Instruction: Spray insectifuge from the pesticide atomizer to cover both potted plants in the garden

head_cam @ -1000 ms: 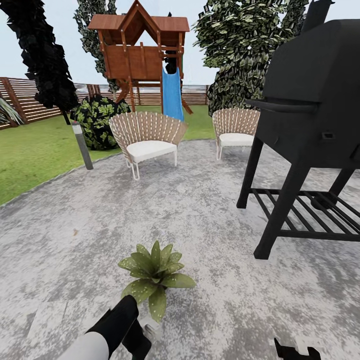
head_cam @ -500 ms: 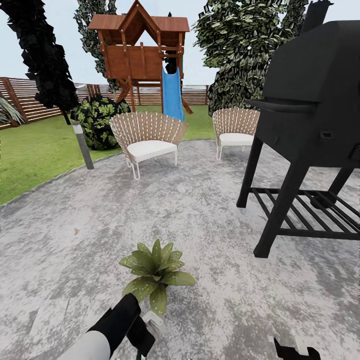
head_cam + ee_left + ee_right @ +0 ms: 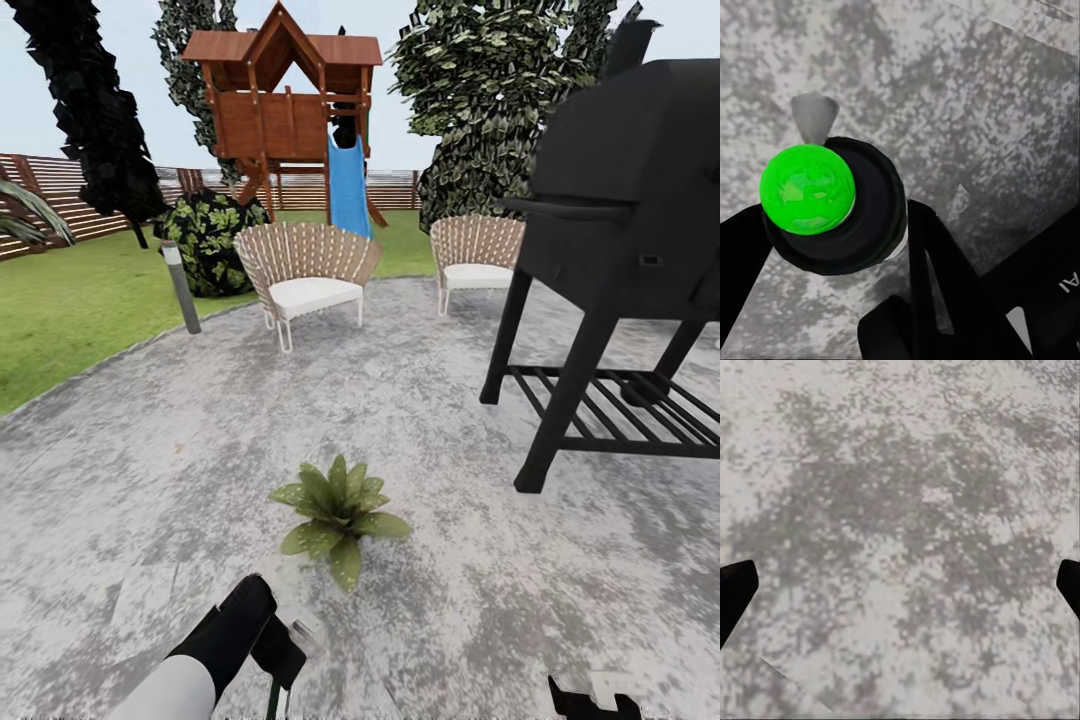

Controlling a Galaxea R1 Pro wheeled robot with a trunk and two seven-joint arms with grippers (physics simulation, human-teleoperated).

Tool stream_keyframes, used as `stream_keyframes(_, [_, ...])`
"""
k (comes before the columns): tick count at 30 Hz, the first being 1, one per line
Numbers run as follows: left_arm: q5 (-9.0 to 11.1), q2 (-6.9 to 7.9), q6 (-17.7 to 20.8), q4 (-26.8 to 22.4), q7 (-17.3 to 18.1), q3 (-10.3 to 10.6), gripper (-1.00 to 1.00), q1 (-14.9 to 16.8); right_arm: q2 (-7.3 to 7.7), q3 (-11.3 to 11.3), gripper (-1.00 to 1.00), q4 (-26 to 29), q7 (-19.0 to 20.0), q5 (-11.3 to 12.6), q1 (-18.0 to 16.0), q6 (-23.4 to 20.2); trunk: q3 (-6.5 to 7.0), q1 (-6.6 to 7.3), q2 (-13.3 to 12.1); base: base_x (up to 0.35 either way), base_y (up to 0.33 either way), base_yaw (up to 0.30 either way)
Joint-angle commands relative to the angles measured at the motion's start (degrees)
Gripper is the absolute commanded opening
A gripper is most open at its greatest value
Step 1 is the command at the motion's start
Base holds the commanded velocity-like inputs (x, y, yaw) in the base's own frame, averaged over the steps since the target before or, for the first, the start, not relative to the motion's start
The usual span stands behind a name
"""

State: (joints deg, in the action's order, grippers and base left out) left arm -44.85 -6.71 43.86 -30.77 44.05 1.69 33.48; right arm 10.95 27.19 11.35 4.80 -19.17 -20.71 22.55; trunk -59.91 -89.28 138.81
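One potted plant (image 3: 340, 513), a low rosette of broad green leaves, stands on the stone patio (image 3: 420, 420) just ahead of me. The second potted plant is out of view. My left gripper (image 3: 283, 655) hangs close in front of the plant, shut on the pesticide atomizer (image 3: 301, 633). In the left wrist view the atomizer (image 3: 832, 202) is a dark bottle with a bright green round top and a pale nozzle, held between the black fingers (image 3: 934, 277). My right gripper (image 3: 590, 702) sits low at the right, open over bare stone, with nothing between its fingertips (image 3: 735, 596).
A black grill (image 3: 620, 230) on legs stands to the right. Two wicker seats (image 3: 310, 270) are at the patio's far edge, with a grey post (image 3: 182, 288) at its left rim. Lawn (image 3: 80, 310), a shrub, trees, a wooden play tower and a slatted fence lie beyond.
The whole view has shifted, so the camera moved; the plant now appears farther from me and more to the right. The left gripper is held about as before, with the atomizer's pale head still in sight.
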Motion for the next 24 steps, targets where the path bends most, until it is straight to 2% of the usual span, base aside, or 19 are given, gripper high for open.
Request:
stream_keyframes(1, [-0.5,0.01,0.1,-0.2,0.5,0.1,-1.0,0.0,-0.02,0.5,1.0,0.0,0.4,-0.3,0.0,0.2,-0.05,0.02,0.0,-0.068,0.284,-0.005])
stream_keyframes(7, [-0.5,0.04,0.2,-1.7,0.5,0.1,-1.0,0.0,-0.02,0.5,1.0,-0.1,0.4,-0.3,0.0,0.2,-0.05,0.02,0.0,-0.04,0.294,-0.201])
stream_keyframes(17, [-0.5,0.02,0.2,-2.8,0.5,-0.1,-1.0,0.0,-0.05,0.5,1.0,-0.1,0.4,-0.3,0.0,0.2,-0.05,0.02,0.0,-0.214,0.246,-0.286])
stream_keyframes(24, [-0.5,-0.04,0.1,-2.8,0.5,-1.2,-1.0,0.0,-0.36,0.5,1.0,-0.1,0.5,-0.3,0.0,0.2,-0.05,0.02,0.0,-0.049,0.291,-0.054])
